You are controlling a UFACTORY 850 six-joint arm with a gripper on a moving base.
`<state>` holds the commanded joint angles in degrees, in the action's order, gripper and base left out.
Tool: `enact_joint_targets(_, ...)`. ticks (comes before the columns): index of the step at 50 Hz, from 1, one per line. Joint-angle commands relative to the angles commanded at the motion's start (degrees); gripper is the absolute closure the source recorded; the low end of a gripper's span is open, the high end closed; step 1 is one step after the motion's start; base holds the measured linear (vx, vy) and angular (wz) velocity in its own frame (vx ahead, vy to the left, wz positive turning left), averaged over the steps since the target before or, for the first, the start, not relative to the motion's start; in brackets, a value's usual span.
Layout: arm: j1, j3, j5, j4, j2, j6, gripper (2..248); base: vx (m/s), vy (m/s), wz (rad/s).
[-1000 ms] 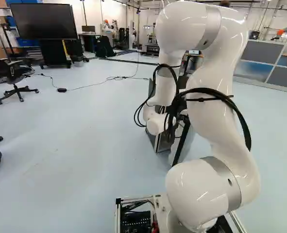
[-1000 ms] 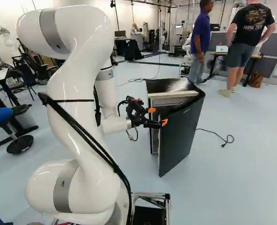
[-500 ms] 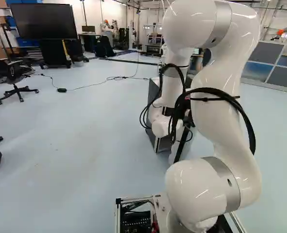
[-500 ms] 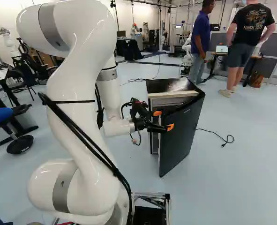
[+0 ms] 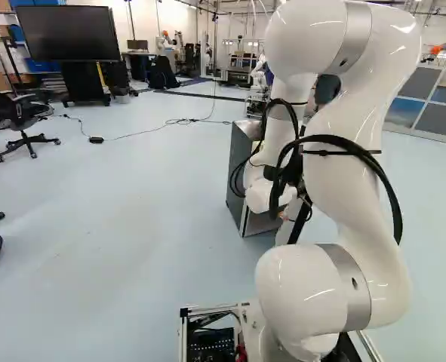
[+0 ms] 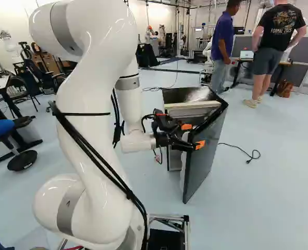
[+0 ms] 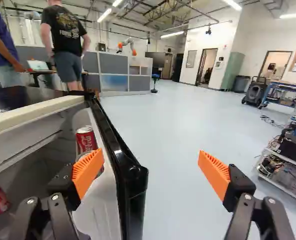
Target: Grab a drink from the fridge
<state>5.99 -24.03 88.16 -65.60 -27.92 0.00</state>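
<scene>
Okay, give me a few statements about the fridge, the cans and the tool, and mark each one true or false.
1. The tool is open. True.
2. The fridge is fully shut. False: its door stands ajar.
3. In the wrist view, the door's edge shows between the tool's fingers. True.
4. The tool is holding a can. False: it grips nothing.
5. Red cans show inside the fridge. True.

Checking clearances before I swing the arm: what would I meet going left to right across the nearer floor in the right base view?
Blue-seated stool, white robot arm, fridge with its door ajar, black power cord.
</scene>
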Motion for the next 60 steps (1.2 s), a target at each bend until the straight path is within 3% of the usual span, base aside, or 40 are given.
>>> enact_joint_targets(60,17.09,-5.63,-0.06,-0.16,-3.15,0.0,3,0.0,0.0,0.0)
